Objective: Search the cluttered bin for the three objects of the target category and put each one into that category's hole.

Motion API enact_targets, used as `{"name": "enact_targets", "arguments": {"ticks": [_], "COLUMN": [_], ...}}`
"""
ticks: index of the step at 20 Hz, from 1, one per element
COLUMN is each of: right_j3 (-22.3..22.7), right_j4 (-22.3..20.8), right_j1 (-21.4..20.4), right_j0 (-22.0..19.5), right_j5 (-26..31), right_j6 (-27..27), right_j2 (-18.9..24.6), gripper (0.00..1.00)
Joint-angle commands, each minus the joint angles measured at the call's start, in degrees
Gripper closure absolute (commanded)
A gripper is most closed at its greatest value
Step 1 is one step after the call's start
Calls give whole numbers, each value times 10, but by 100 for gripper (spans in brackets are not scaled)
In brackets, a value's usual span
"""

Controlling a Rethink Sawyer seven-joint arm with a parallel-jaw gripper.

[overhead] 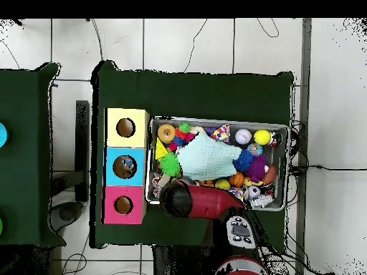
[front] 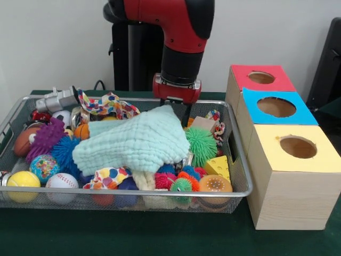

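A wire mesh bin (front: pixel 241 176) (overhead: pixel 288 154) holds a heap of toys. A mint cloth (front: pixel 136 141) (overhead: pixel 206 159) lies over the middle of the heap. My gripper (front: pixel 178 108) hangs at the bin's back edge, right behind the cloth, with its tips hidden by the cloth. In the overhead view the arm (overhead: pixel 193 200) covers it. Beside the bin stands a wooden box with a red hole (front: pixel 261 77), a blue hole (front: pixel 276 106) and a yellow hole (front: pixel 298 146). Something dark shows inside the blue hole (overhead: pixel 125 166) from above.
Around the cloth lie a green spiky ball (front: pixel 201 145), a cheese wedge (front: pixel 217 167), a donut (front: pixel 214 184), a baseball (front: pixel 62 181), a yellow ball (front: pixel 22 180), a football (front: pixel 25 141), purple (front: pixel 45 140) and blue (front: pixel 65 152) spiky balls and a patterned cloth (front: pixel 106 104).
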Motion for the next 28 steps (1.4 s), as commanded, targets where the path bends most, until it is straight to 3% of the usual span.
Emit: {"name": "enact_targets", "arguments": {"ticks": [1, 6, 8, 10, 16, 20, 25, 28], "right_j3": [-5, -18, -33, -56, -91, -98, -146, -165], "right_j4": [49, 49, 43, 40, 44, 39, 7, -8], "right_j1": [69, 113, 127, 130, 99, 60, 32, 30], "right_j0": [-52, -94, -86, -57, 14, 30, 55, 63], "right_j5": [-63, -97, -111, -96, 61, 150, 268, 298], "right_j6": [124, 114, 111, 98, 70, 60, 29, 24], "right_j2": [109, 158, 149, 110, -5, -32, -74, -86], "gripper": [0, 0, 0, 0, 0, 0, 0, 0]}}
